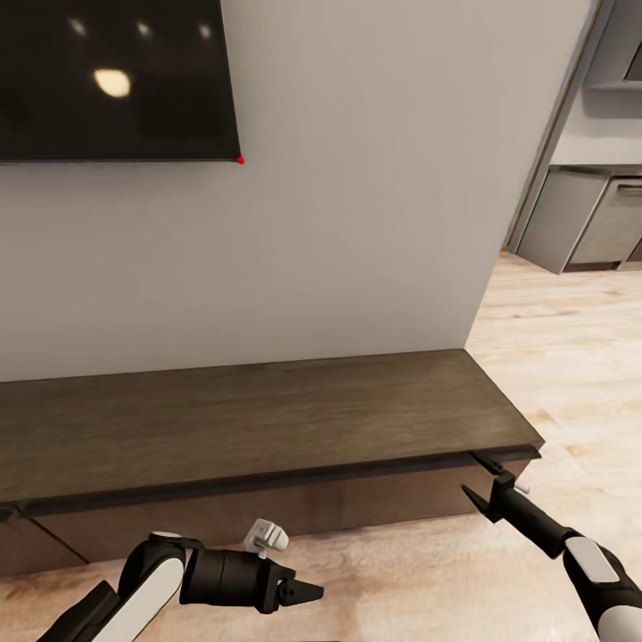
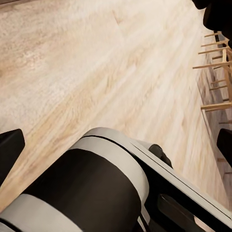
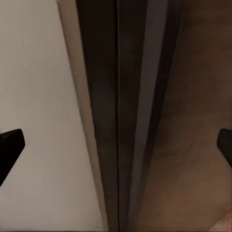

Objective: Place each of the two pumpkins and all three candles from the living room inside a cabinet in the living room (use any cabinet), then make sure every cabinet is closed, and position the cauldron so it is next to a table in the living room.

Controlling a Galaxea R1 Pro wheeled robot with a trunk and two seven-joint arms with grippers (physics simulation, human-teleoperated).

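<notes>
Wall: I saw plain grey wall ahead.
Screen: a dark television hung upper left, reflecting ceiling lights.
Floor: pale wood planks ran right.
Beyond: grey kitchen cupboards stood past the corner.
</notes>
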